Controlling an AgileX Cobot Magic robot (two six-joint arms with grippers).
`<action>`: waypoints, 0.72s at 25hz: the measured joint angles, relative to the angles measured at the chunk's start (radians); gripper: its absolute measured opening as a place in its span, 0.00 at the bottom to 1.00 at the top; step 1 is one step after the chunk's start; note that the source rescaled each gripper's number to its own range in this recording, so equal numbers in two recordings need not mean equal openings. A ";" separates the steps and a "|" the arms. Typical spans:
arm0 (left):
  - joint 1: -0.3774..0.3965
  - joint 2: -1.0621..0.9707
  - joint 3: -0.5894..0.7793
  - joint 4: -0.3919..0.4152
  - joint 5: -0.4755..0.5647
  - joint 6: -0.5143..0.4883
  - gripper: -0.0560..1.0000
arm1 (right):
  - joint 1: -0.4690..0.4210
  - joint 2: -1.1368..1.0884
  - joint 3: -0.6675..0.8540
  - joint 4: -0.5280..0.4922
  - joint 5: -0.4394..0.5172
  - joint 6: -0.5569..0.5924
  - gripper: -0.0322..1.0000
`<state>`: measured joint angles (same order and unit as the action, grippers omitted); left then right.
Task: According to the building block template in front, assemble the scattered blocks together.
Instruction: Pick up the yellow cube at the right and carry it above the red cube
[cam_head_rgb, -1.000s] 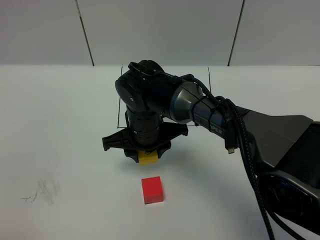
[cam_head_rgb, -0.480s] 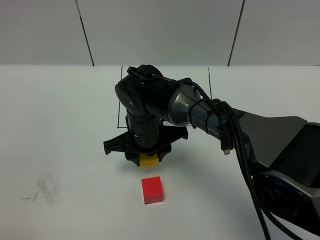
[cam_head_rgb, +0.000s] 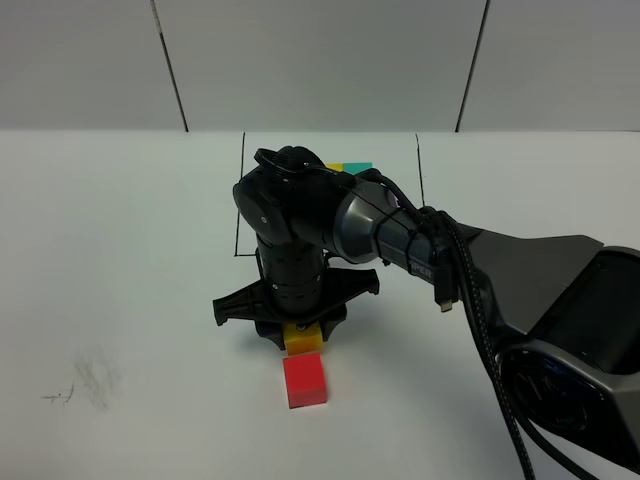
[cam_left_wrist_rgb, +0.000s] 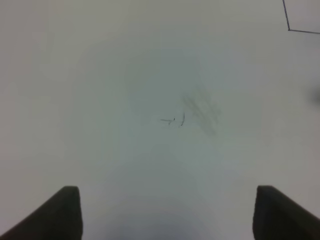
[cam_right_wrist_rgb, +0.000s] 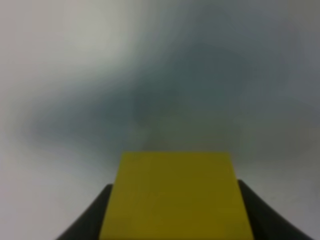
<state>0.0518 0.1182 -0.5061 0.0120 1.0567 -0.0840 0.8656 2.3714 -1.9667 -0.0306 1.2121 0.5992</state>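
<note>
Placement: your right gripper (cam_head_rgb: 299, 332) holds yellow block (cam_head_rgb: 302, 340) just at 12 o'clock of red block (cam_head_rgb: 304, 380); you should lower it flush. Your left gripper (cam_left_wrist_rgb: 167, 215) stands wide.

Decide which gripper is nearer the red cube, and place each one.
Right. The right gripper, holding the yellow cube, hangs just behind the red cube. The left gripper, open, looks onto the grey smudge, well off to the cube's left.

The yellow cube (cam_head_rgb: 302, 338) is showing just beyond the flat-lying red cube (cam_head_rgb: 304, 380); the building block template (cam_head_rgb: 352, 167) is peeking out farther back, mostly hidden.
</note>
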 joint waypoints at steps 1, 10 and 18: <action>0.000 0.000 0.000 0.000 0.000 0.000 1.00 | 0.000 0.000 0.001 0.000 0.000 0.000 0.51; 0.000 0.000 0.000 0.000 0.000 0.000 1.00 | 0.000 0.000 0.015 0.012 0.002 0.000 0.51; 0.000 0.000 0.000 0.000 0.000 0.000 1.00 | 0.000 0.000 0.015 0.022 0.002 -0.001 0.51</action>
<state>0.0518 0.1182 -0.5061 0.0120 1.0567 -0.0840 0.8656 2.3714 -1.9514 -0.0082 1.2144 0.5984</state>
